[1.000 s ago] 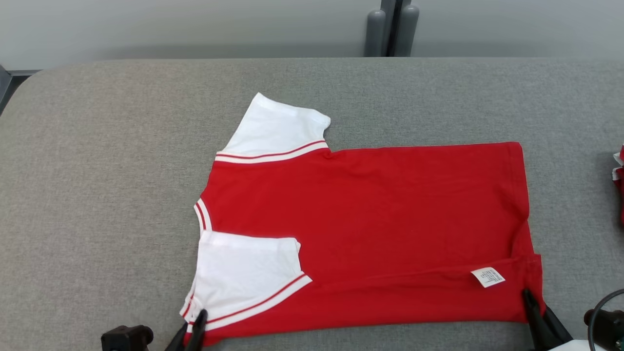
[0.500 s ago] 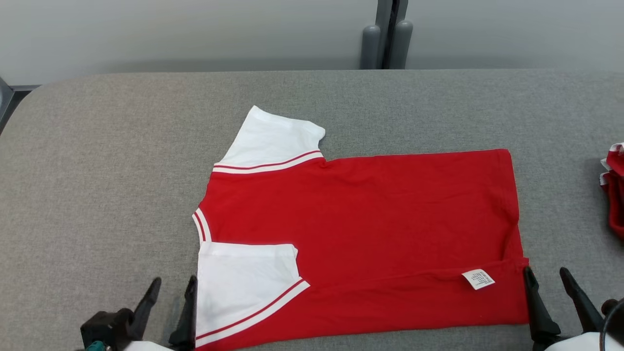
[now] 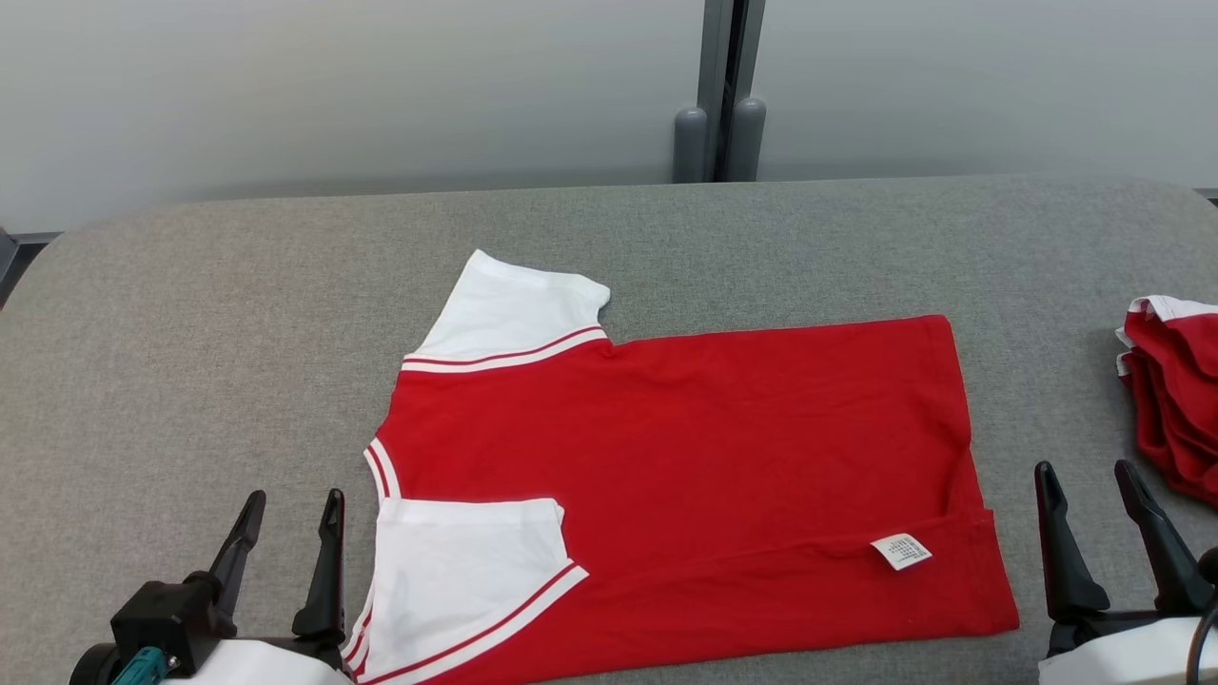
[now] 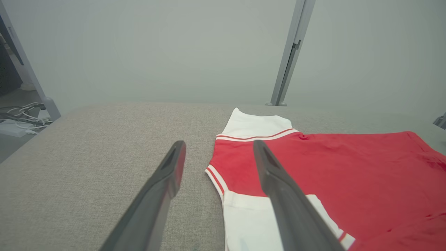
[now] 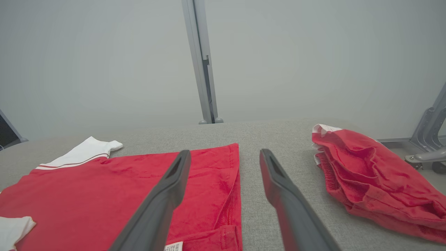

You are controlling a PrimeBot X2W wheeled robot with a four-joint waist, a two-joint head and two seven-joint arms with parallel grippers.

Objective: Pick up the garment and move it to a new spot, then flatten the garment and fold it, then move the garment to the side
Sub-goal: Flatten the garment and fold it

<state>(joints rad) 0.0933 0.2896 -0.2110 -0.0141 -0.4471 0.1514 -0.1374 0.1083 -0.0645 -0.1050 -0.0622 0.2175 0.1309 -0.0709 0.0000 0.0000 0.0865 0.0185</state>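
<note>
The garment (image 3: 685, 457), a bright red T-shirt with white sleeves, lies flat on the grey padded table (image 3: 190, 362), collar to the left. Its near long edge is folded over, so the near white sleeve (image 3: 466, 571) lies on the red body and a white care label (image 3: 900, 552) shows near the hem. My left gripper (image 3: 290, 504) stands open just left of that sleeve, holding nothing. At the right, my right gripper (image 3: 1085, 476) is open beside the hem, apart from the cloth. The left wrist view shows the garment (image 4: 331, 174), and the right wrist view shows the garment (image 5: 104, 188).
A second red cloth with white trim (image 3: 1175, 390) lies bunched at the table's right edge, also the red cloth (image 5: 369, 174) in the right wrist view. A grey post (image 3: 718, 90) stands behind the table against a pale wall. Cables lie on the floor (image 4: 21, 118) beyond the left edge.
Both grippers have let go of the garment's near corners, opened wide and risen above the table. The head camera has tilted up, so the whole scene sits lower in the picture.
</note>
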